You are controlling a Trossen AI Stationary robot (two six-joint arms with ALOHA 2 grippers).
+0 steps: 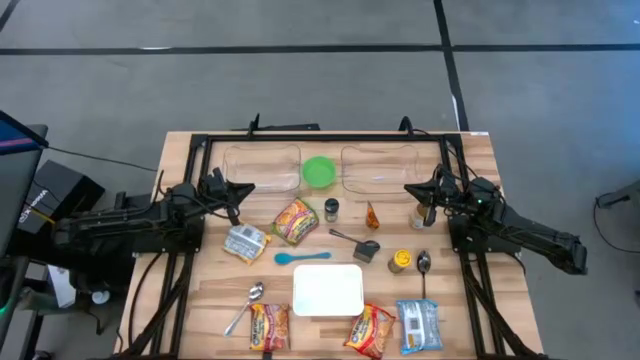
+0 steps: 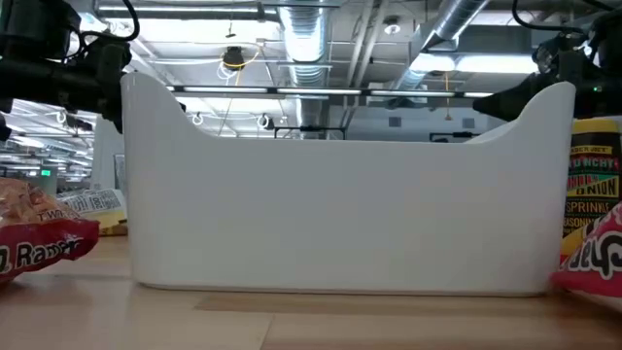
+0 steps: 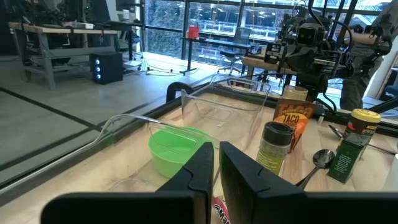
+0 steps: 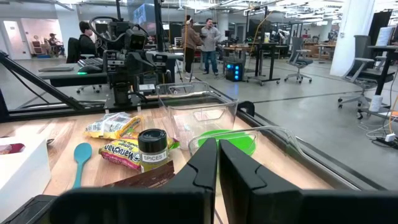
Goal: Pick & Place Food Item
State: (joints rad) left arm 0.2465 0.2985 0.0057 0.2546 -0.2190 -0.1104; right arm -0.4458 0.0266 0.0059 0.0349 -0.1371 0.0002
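Nothing is held at this moment. The left hand is clenched empty beside the left clear bin, and the right hand is clenched empty beside the right clear bin. Both sit well above the white container, the landmark used here.

The food items lie untouched on the surface. A ramen packet is found between the white container and the green bowl; a silver packet lies up and to the left of the container, and three more packets flank its lower edge. Which item is meant cannot be told.

The step in hand is judged to be the wait before the approach. The fingers should be opened before descent, the packet taken across its narrow width, and the spice jar beside it avoided. The crinkly wrapper is likely to slip, so a firm central grip is advised.
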